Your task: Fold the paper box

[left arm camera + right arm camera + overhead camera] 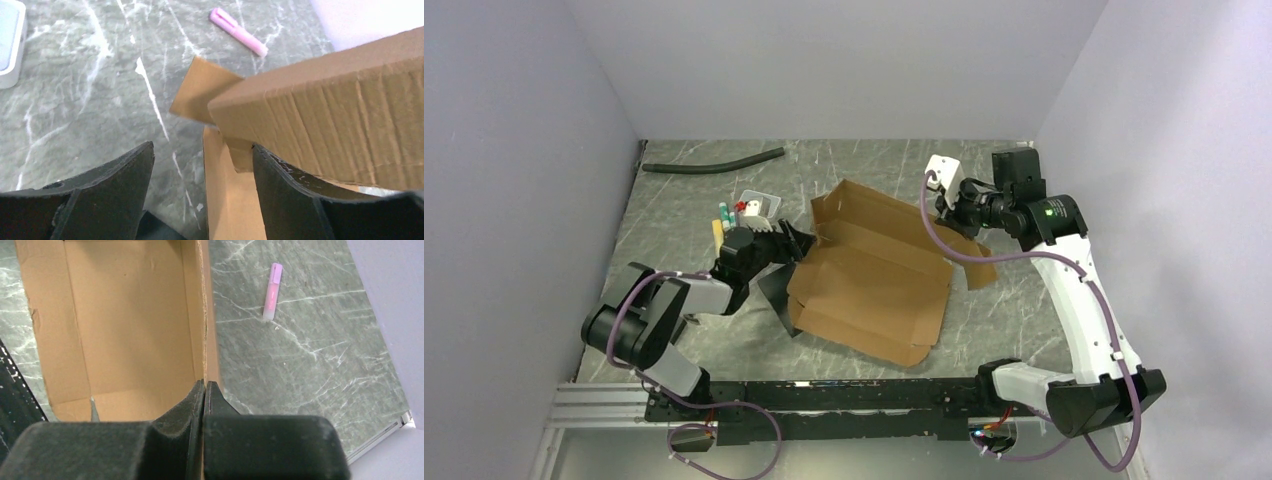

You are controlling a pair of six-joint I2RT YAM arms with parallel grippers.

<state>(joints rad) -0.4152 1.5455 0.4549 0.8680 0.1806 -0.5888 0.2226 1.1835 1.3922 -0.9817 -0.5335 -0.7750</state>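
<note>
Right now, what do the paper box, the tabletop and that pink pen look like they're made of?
The paper box looks like brown corrugated cardboard, matte, with flute ridges showing through its wall. The tabletop is grey-green with white veins and a faint sheen: marble or a marble-print laminate, hard to say. The pink pen is probably plastic, smooth and slightly glossy.

Colour reference: paper box (874, 285) plain brown; table (1009, 330) grey-green marble, white veining; highlighter (272, 290) pink; hose (714, 163), 11 o'clock, dark.
</note>
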